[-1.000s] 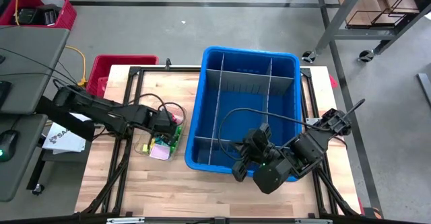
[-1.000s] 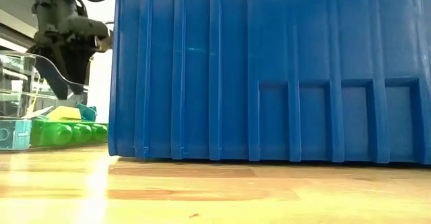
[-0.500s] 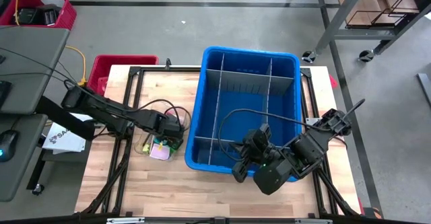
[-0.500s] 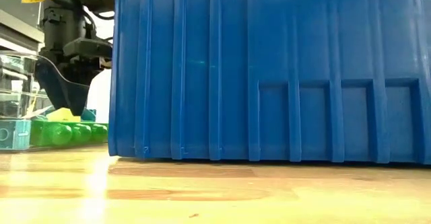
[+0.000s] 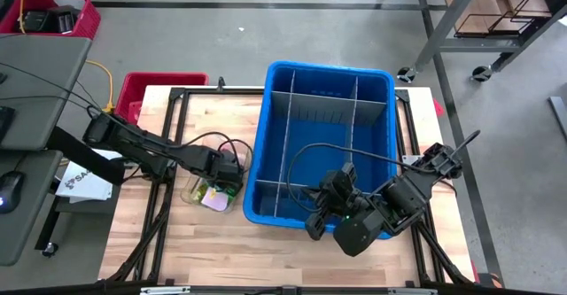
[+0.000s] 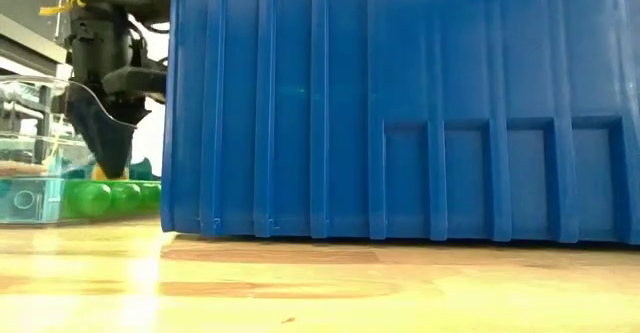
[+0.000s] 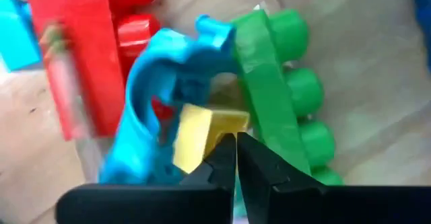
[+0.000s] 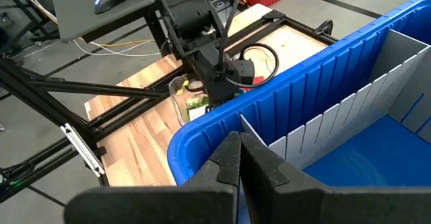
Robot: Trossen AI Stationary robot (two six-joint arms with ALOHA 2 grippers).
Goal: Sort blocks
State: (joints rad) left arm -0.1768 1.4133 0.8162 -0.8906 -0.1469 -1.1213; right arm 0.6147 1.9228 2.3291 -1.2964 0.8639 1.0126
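The blocks lie in a clear container [image 5: 200,191] on the table, left of the blue bin [image 5: 323,202]. The left wrist view shows a red block [image 7: 87,49], a teal one [image 7: 161,96], a yellow one [image 7: 202,133] and a green one [image 7: 269,83]. My left gripper [image 7: 236,158] points straight down into the container and is shut, its tips between the yellow and green blocks. In the low view it [image 6: 110,165] stands over the green block [image 6: 105,195]. My right gripper [image 8: 240,150] hangs shut above the bin's near left part. My left gripper comes from above with its shut tips down among the blocks, beside the yellow block's edge [image 7: 219,126] and the green block's side [image 7: 266,143]. Nothing shows between the fingers. Whether the tips touch either block I cannot tell.
Grey dividers [image 5: 323,100] split the blue bin into compartments. The bin's tall wall [image 6: 400,103] stands right beside the container. A red basket [image 5: 142,87] sits off the table's far left corner. Bare wood lies along the table's near edge [image 5: 266,260].
My left gripper has gone down into the clear container and a little toward the blue bin, then shut its fingers among the blocks. The container and the blocks in it have shifted slightly.
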